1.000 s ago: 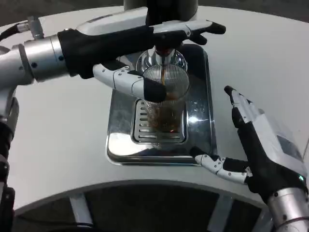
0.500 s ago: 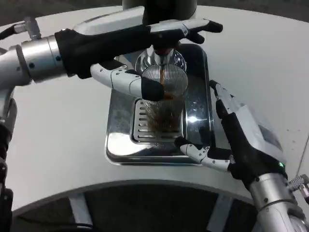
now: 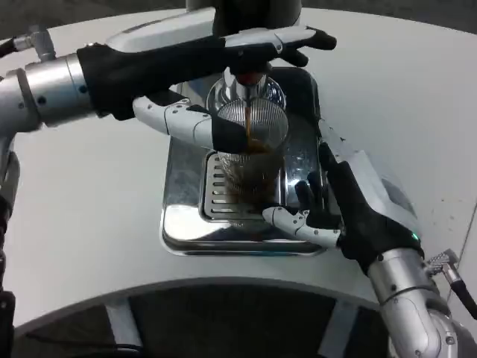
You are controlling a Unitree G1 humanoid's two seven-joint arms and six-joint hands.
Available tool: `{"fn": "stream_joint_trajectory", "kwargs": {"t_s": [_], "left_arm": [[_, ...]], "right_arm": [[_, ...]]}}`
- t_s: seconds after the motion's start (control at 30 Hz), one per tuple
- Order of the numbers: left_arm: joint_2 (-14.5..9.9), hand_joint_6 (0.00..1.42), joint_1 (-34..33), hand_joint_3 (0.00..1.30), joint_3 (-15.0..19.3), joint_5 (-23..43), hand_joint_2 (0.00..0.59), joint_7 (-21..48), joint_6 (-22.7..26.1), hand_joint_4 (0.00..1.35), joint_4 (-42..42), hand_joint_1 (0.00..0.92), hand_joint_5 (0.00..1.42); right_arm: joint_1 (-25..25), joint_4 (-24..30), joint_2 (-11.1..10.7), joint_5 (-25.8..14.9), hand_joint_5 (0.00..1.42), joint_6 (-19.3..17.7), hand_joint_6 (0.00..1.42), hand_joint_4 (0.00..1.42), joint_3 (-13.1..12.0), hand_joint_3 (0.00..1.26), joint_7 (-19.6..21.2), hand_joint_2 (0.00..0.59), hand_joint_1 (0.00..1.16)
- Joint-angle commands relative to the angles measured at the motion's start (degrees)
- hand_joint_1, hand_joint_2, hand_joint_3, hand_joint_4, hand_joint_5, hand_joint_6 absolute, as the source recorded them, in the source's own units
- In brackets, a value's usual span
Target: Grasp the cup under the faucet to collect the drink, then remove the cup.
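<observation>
Left robot hand (image 3: 212, 82) reaching across from the left, fingers laid over the faucet (image 3: 250, 71), thumb above the cup (image 3: 252, 153); whether actually gripping, cannot tell. Right robot hand (image 3: 339, 205) spread wide just right of the cup, holding nothing. Cup: clear ribbed glass, upright on the slotted grate of the chrome drip tray (image 3: 186, 224) on the white bench (image 3: 89, 201), part-filled with brown drink, thin brown stream falling in from above.
</observation>
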State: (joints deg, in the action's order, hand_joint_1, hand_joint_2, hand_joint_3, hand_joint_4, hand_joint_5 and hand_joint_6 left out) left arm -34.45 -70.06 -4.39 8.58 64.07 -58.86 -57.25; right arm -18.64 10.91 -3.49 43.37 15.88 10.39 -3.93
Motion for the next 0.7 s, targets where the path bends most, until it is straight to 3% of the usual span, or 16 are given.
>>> {"fn": "stream_joint_trajectory", "kwargs": {"t_s": [0.03,0.7], "left_arm": [[-1.53,0.0,2.71,0.07,-0.54,-2.01,0.053,1.25,0.89,0.0,-0.42,0.0,0.11],[-2.28,0.0,3.79,0.07,0.18,-1.72,0.053,1.38,1.27,0.0,0.92,0.0,0.11]], "right_arm": [[-1.55,-1.67,-0.33,-0.99,0.0,0.6,0.0,0.0,0.56,0.0,1.28,0.186,0.54],[-7.72,-9.07,-0.27,-4.91,0.0,0.22,0.0,0.0,2.23,0.0,4.12,0.192,0.53]]}}
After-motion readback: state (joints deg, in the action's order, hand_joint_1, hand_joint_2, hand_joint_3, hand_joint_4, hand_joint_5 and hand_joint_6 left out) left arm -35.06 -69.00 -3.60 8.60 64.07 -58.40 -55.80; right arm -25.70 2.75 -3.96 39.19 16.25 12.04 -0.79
